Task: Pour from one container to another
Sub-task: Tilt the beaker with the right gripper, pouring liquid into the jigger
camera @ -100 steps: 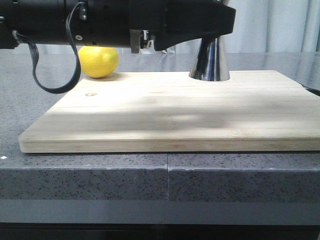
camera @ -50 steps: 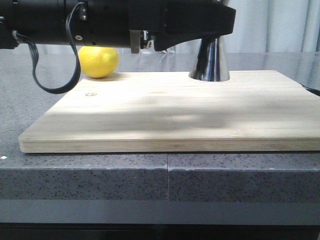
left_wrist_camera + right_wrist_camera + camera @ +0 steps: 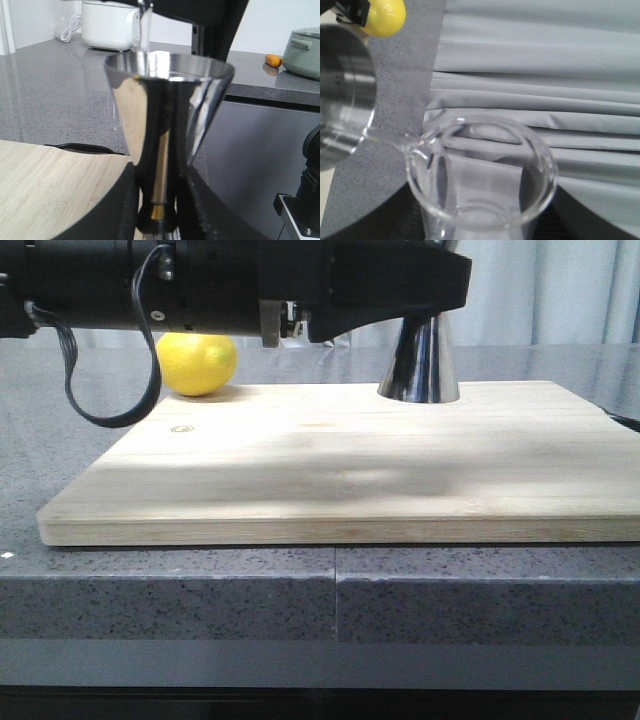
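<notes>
The steel jigger (image 3: 420, 365) is held above the wooden board, its upper cup hidden behind my left gripper (image 3: 425, 302). In the left wrist view the left gripper (image 3: 157, 202) is shut on the jigger (image 3: 167, 115) at its narrow waist, where the gold band shows. My right gripper (image 3: 480, 227) is shut on the clear glass beaker (image 3: 480, 175), which is tipped with its lip towards the jigger's open cup (image 3: 340, 95). A thin clear stream (image 3: 385, 136) runs from the lip into the cup, and the stream (image 3: 146, 30) also shows in the left wrist view. In the front view the beaker and the right gripper are out of sight.
The wooden cutting board (image 3: 340, 470) lies on a grey stone counter (image 3: 330, 590). A yellow lemon (image 3: 197, 362) sits at the board's far left corner. A black cable loop (image 3: 100, 390) hangs from the left arm. A white cooker (image 3: 107, 25) and a green pot (image 3: 305, 47) stand on a counter behind.
</notes>
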`<state>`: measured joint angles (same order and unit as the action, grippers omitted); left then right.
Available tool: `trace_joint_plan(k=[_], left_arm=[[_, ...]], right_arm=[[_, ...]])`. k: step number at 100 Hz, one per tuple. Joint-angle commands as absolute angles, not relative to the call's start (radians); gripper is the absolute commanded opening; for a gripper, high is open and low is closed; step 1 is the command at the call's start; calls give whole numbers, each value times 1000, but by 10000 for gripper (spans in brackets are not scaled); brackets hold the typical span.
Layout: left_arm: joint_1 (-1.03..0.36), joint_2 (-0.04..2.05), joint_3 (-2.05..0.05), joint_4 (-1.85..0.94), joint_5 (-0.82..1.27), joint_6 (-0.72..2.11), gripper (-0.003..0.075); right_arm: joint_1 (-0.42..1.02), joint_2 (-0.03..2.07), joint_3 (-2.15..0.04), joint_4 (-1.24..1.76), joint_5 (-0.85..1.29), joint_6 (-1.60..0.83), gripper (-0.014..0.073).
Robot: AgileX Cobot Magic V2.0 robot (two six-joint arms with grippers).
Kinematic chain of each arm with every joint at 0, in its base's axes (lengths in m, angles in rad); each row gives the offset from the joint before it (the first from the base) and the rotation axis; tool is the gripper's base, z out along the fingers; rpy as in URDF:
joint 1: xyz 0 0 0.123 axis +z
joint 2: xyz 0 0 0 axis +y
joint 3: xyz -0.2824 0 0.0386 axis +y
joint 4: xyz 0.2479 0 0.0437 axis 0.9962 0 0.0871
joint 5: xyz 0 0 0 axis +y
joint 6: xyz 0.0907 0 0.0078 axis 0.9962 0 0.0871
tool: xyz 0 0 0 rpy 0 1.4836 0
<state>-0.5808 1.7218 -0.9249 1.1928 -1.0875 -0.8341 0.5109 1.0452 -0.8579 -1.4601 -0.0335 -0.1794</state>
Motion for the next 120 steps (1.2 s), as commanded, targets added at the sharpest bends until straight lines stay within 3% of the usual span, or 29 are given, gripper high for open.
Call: trace_joint_plan(k=[1, 59, 120], left_arm=[[-581, 1670, -954, 1132, -1163, -841, 58], [-581, 1670, -954, 1132, -1163, -841, 58], [-581, 1670, -954, 1132, -1164, -841, 58]], right_arm=[[512, 1031, -894, -1473, -46, -185, 261], [512, 1031, -894, -1445, -46, -158, 261], [512, 1031, -894, -949, 48, -158, 261]])
